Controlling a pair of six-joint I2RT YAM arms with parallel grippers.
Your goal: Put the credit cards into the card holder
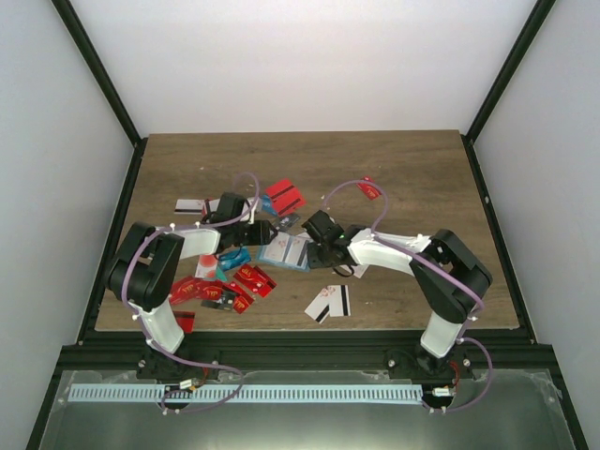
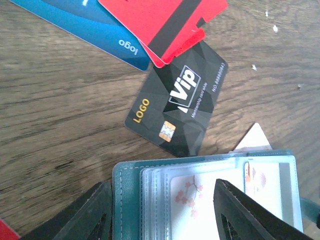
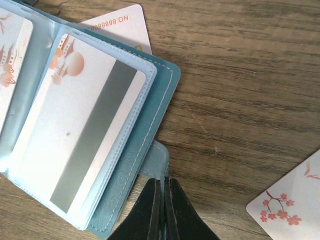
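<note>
The teal card holder (image 1: 284,251) lies open on the wood, its clear pockets holding white cards (image 3: 80,130). My left gripper (image 2: 161,187) is open, its fingers straddling the holder's left cover (image 2: 130,185) and sleeves. My right gripper (image 3: 163,182) is shut on the holder's small closure tab (image 3: 159,162) at the right cover's edge. Loose credit cards lie around it: a black VIP card (image 2: 177,105), red striped cards (image 2: 165,25) and a blue card (image 2: 100,30) just beyond the holder. A white blossom card (image 3: 292,205) lies to the right.
A heap of red, white and blue cards (image 1: 225,281) sits at the front left by the left arm. A white black-striped card (image 1: 328,302) lies near the front edge, a red one (image 1: 369,187) farther back. White walls enclose the table.
</note>
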